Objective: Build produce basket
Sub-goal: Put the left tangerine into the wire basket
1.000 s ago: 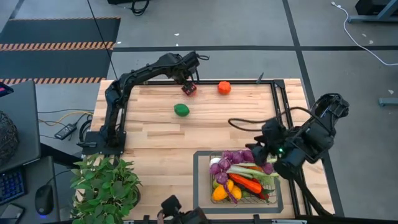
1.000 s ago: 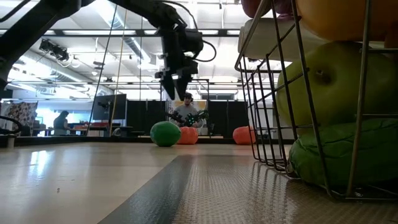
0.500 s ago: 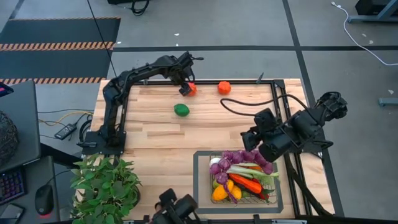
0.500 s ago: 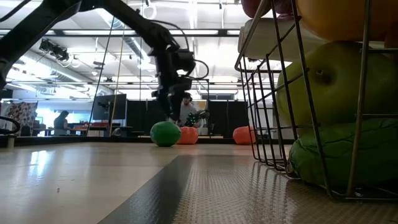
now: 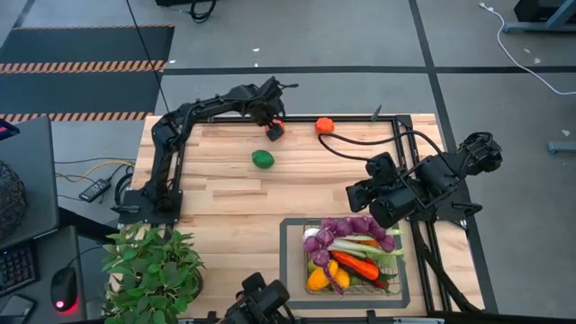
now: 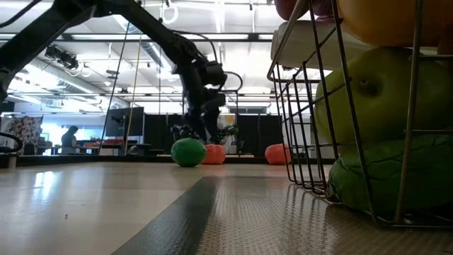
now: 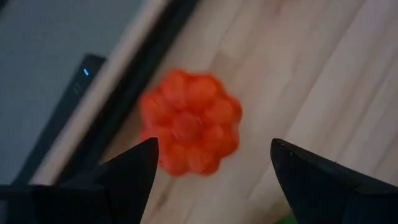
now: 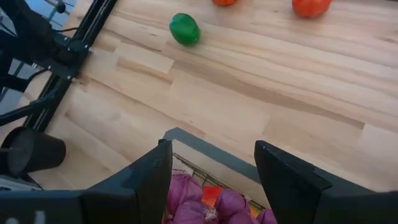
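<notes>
A red ribbed tomato [image 7: 189, 121] lies on the wood near the table's far edge [image 5: 275, 130]. My left gripper [image 7: 212, 144] is open and low over it, one finger on either side, touching nothing [image 6: 202, 131]. An orange tomato [image 5: 324, 125] and a round green fruit [image 5: 262, 159] rest on the table close by. The wire basket [image 5: 292, 261] at the near right holds purple onions [image 5: 346, 227], a leek, carrots and a yellow piece. My right gripper [image 5: 363, 194] hangs open above the basket's far edge [image 8: 205, 144].
A black rail frame [image 5: 402, 144] runs along the table's far and right edges, close behind the red tomato. A leafy potted plant [image 5: 153, 265] stands at the near left corner. Bare wood lies between the green fruit and the basket. A cable [image 5: 346, 139] loops over the far right.
My left gripper has come down over the red tomato at the far edge, from well above it to just over the table. My right arm has swung from above the basket's right side toward the table's left and far edge.
</notes>
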